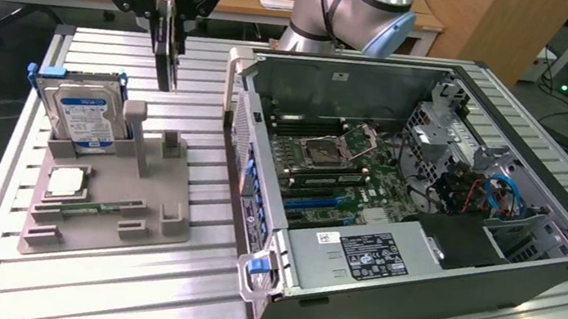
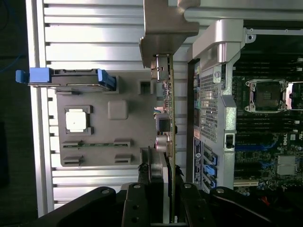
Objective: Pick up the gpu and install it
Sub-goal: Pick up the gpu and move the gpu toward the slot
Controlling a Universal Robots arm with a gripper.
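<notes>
With the claw (image 1: 175,5) clamped on the gpu (image 1: 173,58) (hanging edge-down above the bench (image 1: 80,289)), it is best carried upright, clear of the computer case (image 1: 441,304) wall.

My bench (image 1: 80,285) is bare ribbed aluminium, brushed, with a soft sheen. The tray (image 1: 148,191) on it looks like smooth matt grey plastic. The drive (image 1: 86,113) reads as silver metal under a glossy blue label. The gpu (image 1: 171,50) shows me a dull board edge and a pale satin metal bracket (image 2: 165,33). The pincer (image 1: 176,5) is matt black. The case (image 1: 407,316) is dark painted metal outside and bare grey metal inside. The cabinet (image 1: 489,22) behind has a smooth wood finish.
</notes>
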